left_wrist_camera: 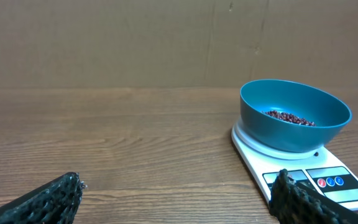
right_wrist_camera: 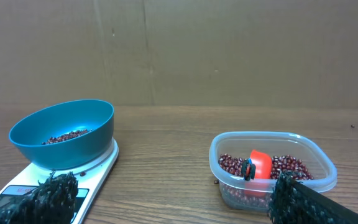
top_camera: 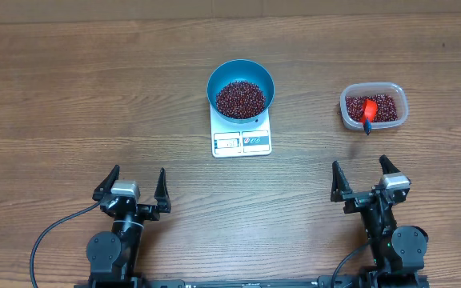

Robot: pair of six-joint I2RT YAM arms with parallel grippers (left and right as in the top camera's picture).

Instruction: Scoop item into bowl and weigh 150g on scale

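Both claws sit along the near edge of the worktop (top_camera: 70,96), and neither has anything in it. The left claw (top_camera: 138,171) is toward the near-left corner, fingers spread wide apart, gap empty, tips pointing at the far edge. The right claw (top_camera: 359,162) is the same toward the near-right corner: fingers wide apart, gripping nothing. A black cable (top_camera: 54,226) curves from behind the left claw toward the near-left corner.

The scale (top_camera: 242,141) lies flat around mid-worktop, somewhat closer to the far edge than the near one, with its display panel facing the claws. The readout is too small to make out. The bowl (top_camera: 216,80) stands upright on the scale's platform. It covers the back part and leaves the front panel strip showing. The beans (top_camera: 241,98) in the bowl form a shallow heap across the bottom, well below the rim in both wrist views.

More beans are in the clear tub (top_camera: 374,126), which sits on the worktop toward the right edge. It is well apart from the scale and about level with the bowl. An orange-red scoop (top_camera: 367,108) lies in the tub on top of the beans, its dark handle end at the tub's near wall.

The right claw is roughly in line with the tub, on its near side and apart from it. The left claw is well left of the scale, touching nothing.
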